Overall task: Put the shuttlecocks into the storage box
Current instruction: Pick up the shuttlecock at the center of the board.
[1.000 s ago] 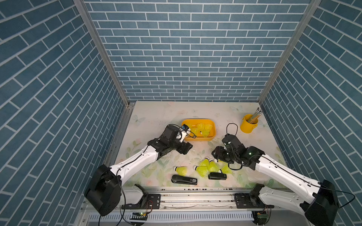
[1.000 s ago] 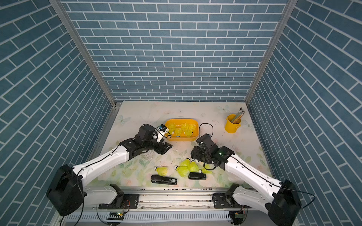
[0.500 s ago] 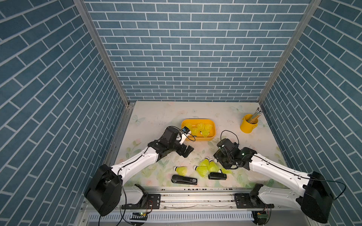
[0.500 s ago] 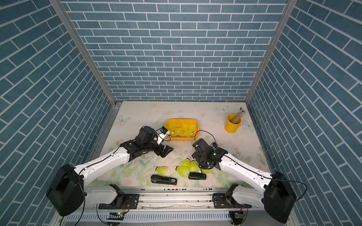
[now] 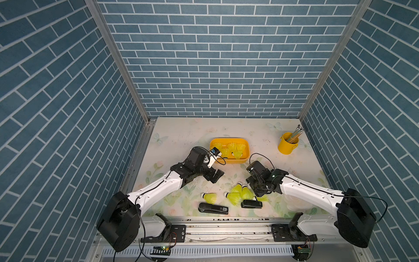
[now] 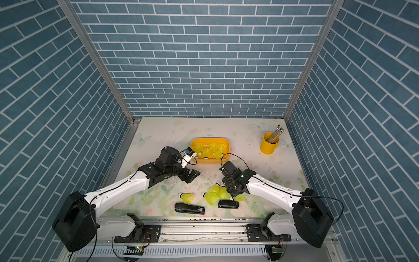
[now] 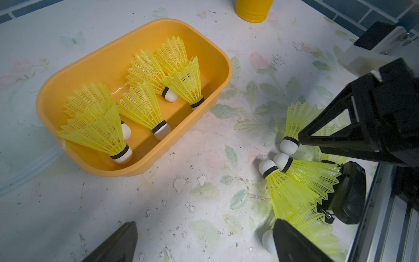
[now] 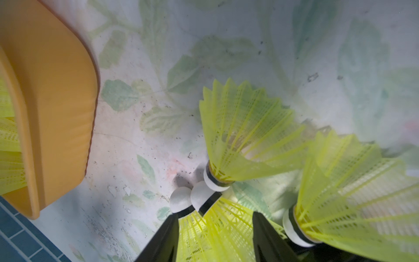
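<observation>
- Neon-yellow shuttlecocks (image 5: 234, 197) in both top views: a loose cluster near the tabletop's front edge, others already in the storage box (image 5: 230, 160) toward mid-table.
- Left wrist view: left gripper (image 7: 205, 222) spread wide, empty.
- Right wrist view: right gripper (image 8: 215, 215), the nearer one, half-parted above the cluster's skirts; empty.
</observation>
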### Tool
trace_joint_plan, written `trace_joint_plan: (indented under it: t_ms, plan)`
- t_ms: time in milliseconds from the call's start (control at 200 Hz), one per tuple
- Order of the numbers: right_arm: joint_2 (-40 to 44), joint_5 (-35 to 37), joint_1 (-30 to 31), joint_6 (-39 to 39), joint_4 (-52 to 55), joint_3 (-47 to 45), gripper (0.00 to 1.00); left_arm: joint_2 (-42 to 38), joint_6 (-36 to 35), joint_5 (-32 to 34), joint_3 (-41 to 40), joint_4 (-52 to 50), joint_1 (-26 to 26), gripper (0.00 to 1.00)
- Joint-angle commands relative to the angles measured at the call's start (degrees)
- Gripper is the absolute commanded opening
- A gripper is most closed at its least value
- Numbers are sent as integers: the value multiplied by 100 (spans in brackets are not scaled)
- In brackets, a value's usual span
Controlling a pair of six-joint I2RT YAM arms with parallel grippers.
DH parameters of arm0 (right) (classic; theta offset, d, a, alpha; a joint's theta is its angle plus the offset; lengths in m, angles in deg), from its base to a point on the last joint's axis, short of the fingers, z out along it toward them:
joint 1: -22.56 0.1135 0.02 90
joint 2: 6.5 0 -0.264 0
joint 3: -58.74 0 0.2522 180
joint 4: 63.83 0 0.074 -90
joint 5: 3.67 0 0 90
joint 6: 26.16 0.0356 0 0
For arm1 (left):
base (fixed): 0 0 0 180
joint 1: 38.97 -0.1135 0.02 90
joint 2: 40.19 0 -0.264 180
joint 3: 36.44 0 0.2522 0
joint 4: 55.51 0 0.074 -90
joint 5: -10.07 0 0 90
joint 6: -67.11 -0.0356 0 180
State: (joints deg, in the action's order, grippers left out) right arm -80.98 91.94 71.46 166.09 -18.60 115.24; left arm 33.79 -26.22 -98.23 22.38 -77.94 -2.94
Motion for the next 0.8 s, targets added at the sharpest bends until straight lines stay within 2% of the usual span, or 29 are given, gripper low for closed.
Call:
trace_joint_plan:
  t_ms: [0,405,795]
  plan:
    - [-200,107,-16,268,-123,-117,55,-59,-71,-59,-76,60,8,99]
    - [-877,262,-177,242,-404,129,52,116,-71,-188,19,-4,10,100]
    - [-1239,235,-391,115,-579,138,38,129,-38,-208,8,8,9,100]
